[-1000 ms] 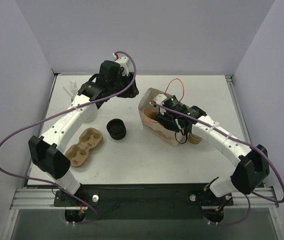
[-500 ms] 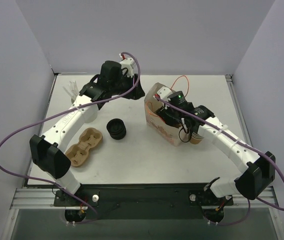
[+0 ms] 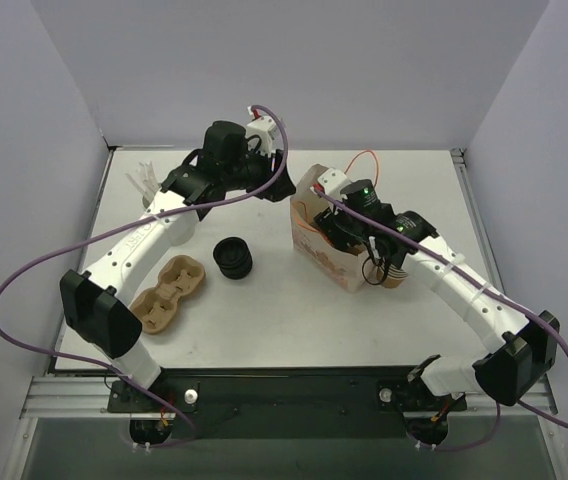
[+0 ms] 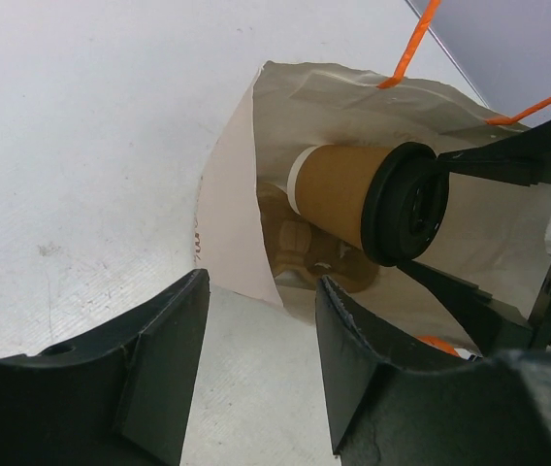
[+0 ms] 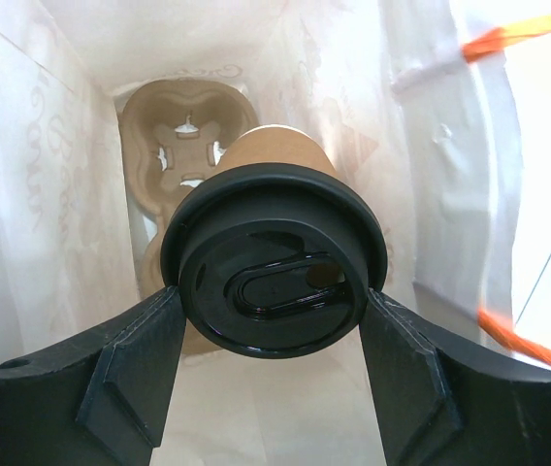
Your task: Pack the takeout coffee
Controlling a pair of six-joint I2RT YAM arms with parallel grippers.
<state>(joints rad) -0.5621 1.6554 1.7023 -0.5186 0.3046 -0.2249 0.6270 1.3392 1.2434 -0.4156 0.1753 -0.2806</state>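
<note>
A: Left side first. Edges, free room?
B: A pulp carrier (image 3: 169,292) lies near the left edge of the bench (image 3: 294,320). A stack of black lids (image 3: 232,258) is just right of it, with bare bench in front. The left tool (image 4: 261,359) hangs at the mouth of the paper bag (image 4: 227,214), fingers spread, pinching nothing. The bag's rim corner sits just ahead of the gap.
A: Coffee?
B: The takeout coffee (image 5: 274,272) is in the bag's mouth, base pointing in, lid toward the opening. The right tool (image 5: 271,301) clamps the black lid from both sides. Bag walls are close all round, little slack.
A: Hidden bits?
B: A second carrier (image 5: 188,116) is at the bag's bottom, half covered by the cup. From above, the arm blocks the cup. Some brown cups (image 3: 396,275) are right of the bag, mostly behind the arm, count unclear.
</note>
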